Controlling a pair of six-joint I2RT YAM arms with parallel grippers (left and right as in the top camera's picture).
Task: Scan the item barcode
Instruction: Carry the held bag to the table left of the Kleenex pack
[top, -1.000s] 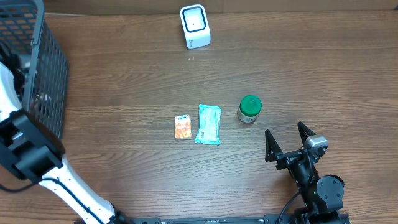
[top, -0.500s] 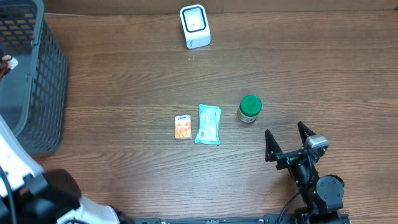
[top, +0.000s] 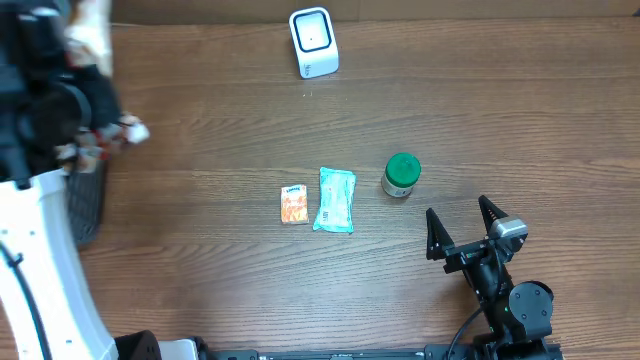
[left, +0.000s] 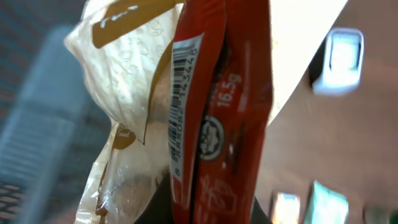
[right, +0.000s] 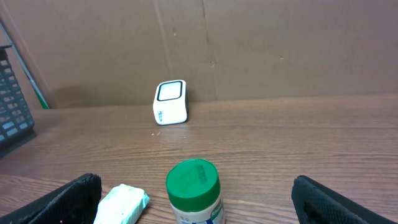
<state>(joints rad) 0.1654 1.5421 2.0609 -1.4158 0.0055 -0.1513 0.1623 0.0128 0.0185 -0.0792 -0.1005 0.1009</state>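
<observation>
The left arm (top: 40, 100) is blurred overhead, hiding most of the basket (top: 88, 198); its jaws lie behind the red sachet (left: 230, 112).

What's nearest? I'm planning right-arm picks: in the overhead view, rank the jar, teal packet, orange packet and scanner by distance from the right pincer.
From the right pincer:
1. Green-lidded jar, just beyond it.
2. Teal packet, mid-table.
3. Orange packet, beside the teal.
4. White scanner, far edge.

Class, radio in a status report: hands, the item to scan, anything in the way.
Left hand shut on red sachet, cream packet alongside. Right hand open, empty. Scanner unobstructed.
</observation>
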